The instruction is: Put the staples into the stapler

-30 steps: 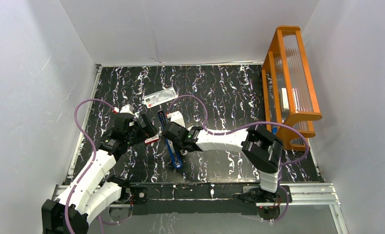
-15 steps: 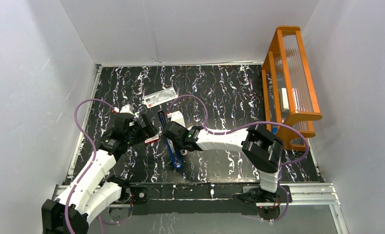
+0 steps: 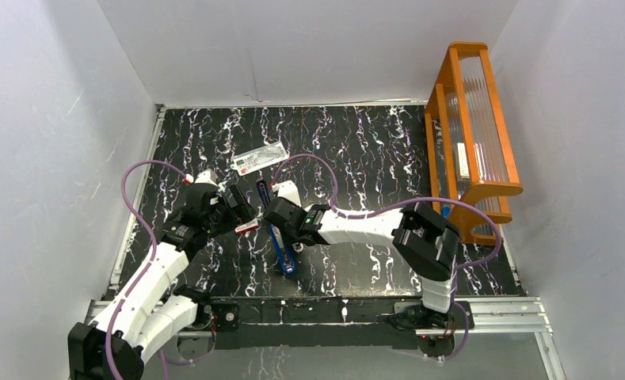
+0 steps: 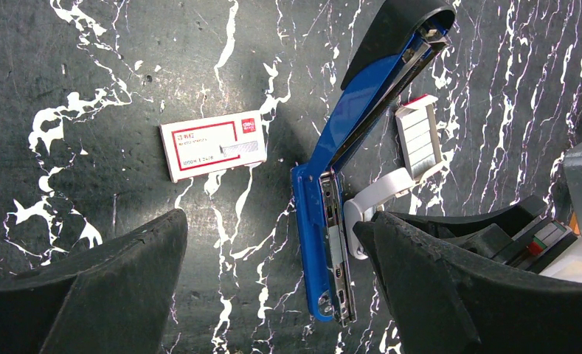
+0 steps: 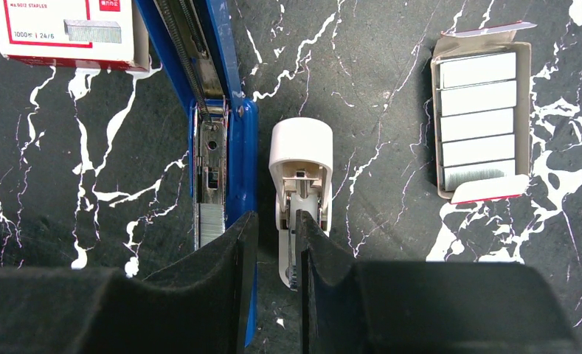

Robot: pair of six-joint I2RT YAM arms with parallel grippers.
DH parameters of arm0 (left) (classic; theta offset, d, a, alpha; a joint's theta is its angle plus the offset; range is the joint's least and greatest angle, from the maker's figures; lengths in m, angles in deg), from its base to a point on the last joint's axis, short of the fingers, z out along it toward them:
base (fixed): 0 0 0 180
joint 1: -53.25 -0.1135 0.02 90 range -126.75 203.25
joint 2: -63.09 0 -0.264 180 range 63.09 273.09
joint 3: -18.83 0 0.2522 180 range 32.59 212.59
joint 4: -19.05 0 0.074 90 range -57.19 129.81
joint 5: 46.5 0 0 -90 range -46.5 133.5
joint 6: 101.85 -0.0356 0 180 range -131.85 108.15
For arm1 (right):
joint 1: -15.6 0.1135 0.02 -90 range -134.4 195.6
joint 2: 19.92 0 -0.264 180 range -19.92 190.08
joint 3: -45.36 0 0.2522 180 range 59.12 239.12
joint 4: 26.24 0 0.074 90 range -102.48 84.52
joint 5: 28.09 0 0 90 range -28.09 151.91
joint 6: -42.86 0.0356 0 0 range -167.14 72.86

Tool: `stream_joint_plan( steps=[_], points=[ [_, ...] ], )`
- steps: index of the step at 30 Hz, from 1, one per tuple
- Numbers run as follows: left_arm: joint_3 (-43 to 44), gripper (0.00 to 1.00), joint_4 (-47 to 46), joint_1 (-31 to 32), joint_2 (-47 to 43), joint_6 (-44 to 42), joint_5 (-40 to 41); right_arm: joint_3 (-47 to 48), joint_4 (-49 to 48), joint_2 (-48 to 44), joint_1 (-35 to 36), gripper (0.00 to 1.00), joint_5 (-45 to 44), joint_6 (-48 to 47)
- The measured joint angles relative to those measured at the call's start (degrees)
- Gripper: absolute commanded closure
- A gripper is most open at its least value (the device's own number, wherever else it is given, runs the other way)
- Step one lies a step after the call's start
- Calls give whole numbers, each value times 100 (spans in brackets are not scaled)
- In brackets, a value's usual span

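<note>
The small blue hand stapler with a black end cap (image 4: 350, 122) lies on the black marble-patterned table (image 3: 356, 150), between the two arms. It is opened wide, so its silver metal rail (image 5: 211, 158) faces up. Near the middle of this rail a short silvery strip of staples (image 5: 211, 225) lies in the channel. So, in my judgement, the main step is done or nearly done: a strip is out of the box and placed in the rail. What is left seems to be to check that it sits fully in, and then to fold the blue top down until it closes.

The box is in two parts. The red-and-white cardboard sleeve (image 4: 214, 146) lies flat just beside the stapler on one side; I cannot see inside it. The white cardboard tray with red edges (image 5: 487, 193) lies on the other side, apart from the stapler and open to above. Five silvery blocks of staples (image 5: 479, 110) lie in it side by side and nearly fill it.

The left gripper (image 4: 269, 228) hangs over the stapler and the sleeve with its jaws wide and nothing between them. The right gripper (image 5: 276, 236) has its jaws narrow, just over a small white plastic piece (image 5: 300, 158) that lies between the stapler and the tray. Whether it pinches anything I cannot tell.
</note>
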Motion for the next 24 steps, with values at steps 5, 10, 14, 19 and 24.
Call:
stream_joint_plan(
  steps=[5, 10, 14, 19, 24],
  points=[
    [0, 6, 0, 0, 0, 0, -2, -2, 4, 0, 0, 66, 28, 20],
    [0, 6, 0, 0, 0, 0, -4, -48, 26, 0, 0, 67, 76, 44],
    [0, 6, 0, 0, 0, 2, -4, -81, 133, 0, 0, 68, 98, 70],
    [0, 6, 0, 0, 0, 2, -7, -81, 149, 0, 0, 68, 103, 127],
    [0, 6, 0, 0, 0, 2, -17, -81, 151, -2, 0, 68, 103, 142]
  ],
)
